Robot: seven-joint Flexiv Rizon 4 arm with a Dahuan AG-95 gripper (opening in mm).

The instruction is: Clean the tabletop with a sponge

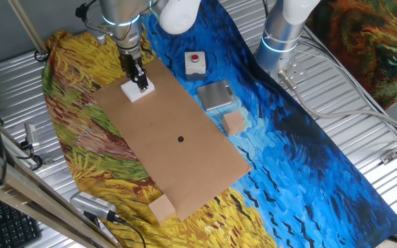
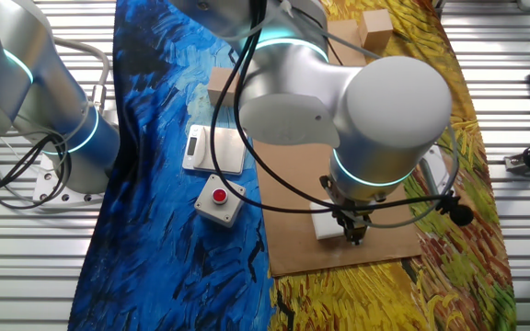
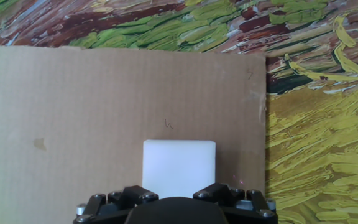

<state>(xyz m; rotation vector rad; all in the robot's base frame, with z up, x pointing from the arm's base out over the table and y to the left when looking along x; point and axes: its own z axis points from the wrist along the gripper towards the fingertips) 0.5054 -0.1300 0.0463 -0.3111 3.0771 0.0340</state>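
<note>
- The gripper is standing upright over the sponge in the upper left of the one fixed view; its fingers are spread wide at the white block and are not clamping it.
- The sponge is resting flat on the cardboard board, near that board's far corner; in the hand view it is showing at the lower middle of the frame, close to the board's right edge; in the other fixed view it is lying at the lower right, half hidden beneath the arm.
- No wiping is going on at this moment, since the sponge is not held; it is sitting at one end and almost the whole brown surface, including the black dot at the centre, is lying ahead of it.
- A faint brown stain is showing on the cardboard at the left of the hand view; it is lying well apart from the sponge.
</note>
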